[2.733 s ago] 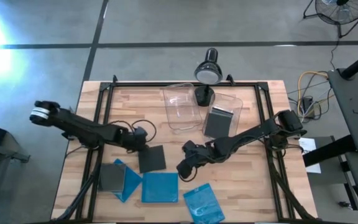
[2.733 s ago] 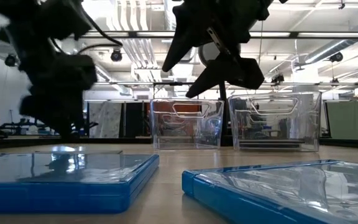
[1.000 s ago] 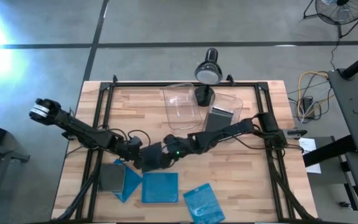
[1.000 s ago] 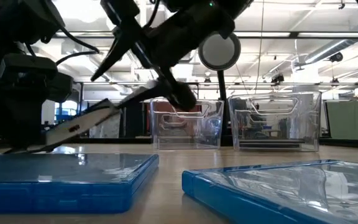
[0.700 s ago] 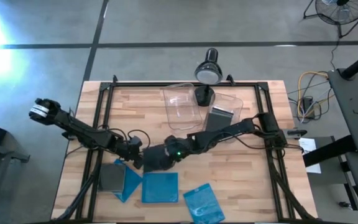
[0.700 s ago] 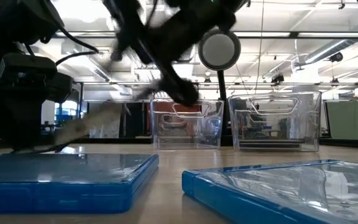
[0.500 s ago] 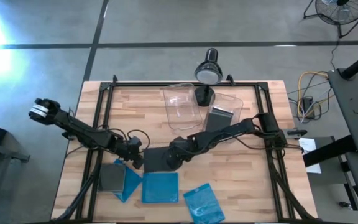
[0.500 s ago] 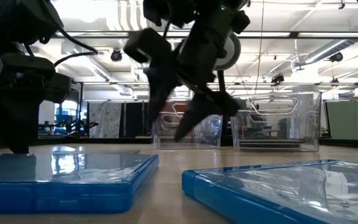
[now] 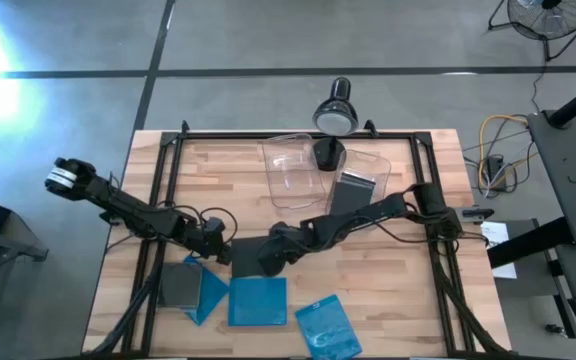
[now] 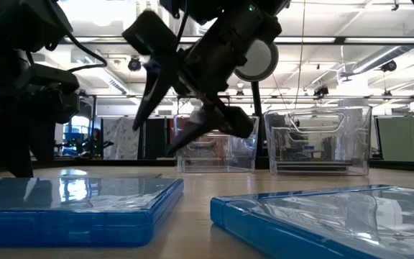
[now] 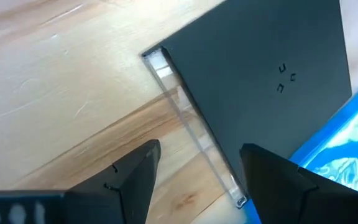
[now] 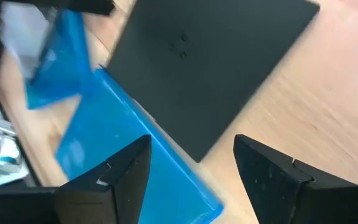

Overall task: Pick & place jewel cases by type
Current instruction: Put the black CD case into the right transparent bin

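A dark jewel case [image 9: 246,255] lies flat on the table, seen as a black square with a clear spine in the left wrist view [image 11: 260,81] and the right wrist view [image 12: 210,74]. My left gripper [image 9: 222,245] [image 11: 197,177] is open, low at the case's left edge. My right gripper [image 9: 266,262] [image 12: 191,171] [image 10: 157,137] is open above the case's right corner. Blue jewel cases [image 9: 258,300] [image 9: 206,290] [image 9: 326,325] and a grey one [image 9: 176,285] lie toward the near edge. Another dark case [image 9: 353,195] lies in the right bin.
Two clear plastic bins [image 9: 286,185] [image 9: 380,165] stand at the far middle of the table, with a round lamp head [image 9: 335,112] behind them. Black frame rails run along the table's sides. Bare wood [image 9: 388,280] lies on the right half.
A second ago the dark case stood tilted, one edge on the table by my left gripper and the other raised at my right gripper. It has come down and now lies flat. My right gripper has moved a little down and to the left, above the case.
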`<state>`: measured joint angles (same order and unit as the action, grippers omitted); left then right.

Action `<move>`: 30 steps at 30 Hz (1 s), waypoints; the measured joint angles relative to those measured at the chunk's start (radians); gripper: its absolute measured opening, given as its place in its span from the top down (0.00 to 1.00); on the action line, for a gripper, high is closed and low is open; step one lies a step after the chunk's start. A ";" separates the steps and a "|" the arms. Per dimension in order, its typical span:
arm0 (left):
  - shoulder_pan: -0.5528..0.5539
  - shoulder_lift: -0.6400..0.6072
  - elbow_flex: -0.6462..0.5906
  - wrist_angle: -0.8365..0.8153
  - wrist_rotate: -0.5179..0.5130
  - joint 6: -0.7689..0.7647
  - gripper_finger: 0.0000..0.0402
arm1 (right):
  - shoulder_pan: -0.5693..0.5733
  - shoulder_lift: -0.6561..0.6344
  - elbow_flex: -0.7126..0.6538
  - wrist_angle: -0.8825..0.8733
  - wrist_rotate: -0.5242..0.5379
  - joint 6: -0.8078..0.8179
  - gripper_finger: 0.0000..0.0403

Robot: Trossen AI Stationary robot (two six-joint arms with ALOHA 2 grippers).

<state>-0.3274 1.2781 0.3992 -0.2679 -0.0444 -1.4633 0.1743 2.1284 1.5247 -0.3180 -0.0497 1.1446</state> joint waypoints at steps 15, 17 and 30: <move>0.024 0.004 -0.033 0.234 -0.143 0.011 0.47 | 0.008 0.049 -0.001 0.015 -0.056 0.000 0.44; 0.025 0.001 -0.033 0.259 -0.149 0.022 0.47 | 0.008 0.049 -0.002 -0.008 -0.056 -0.008 0.44; 0.026 -0.002 -0.013 0.534 -0.116 0.107 0.47 | 0.013 0.046 0.001 -0.154 -0.087 -0.101 0.44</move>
<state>-0.3018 1.2765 0.3864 0.2658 -0.1600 -1.3566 0.1871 2.1742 1.5257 -0.4723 -0.1371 1.0433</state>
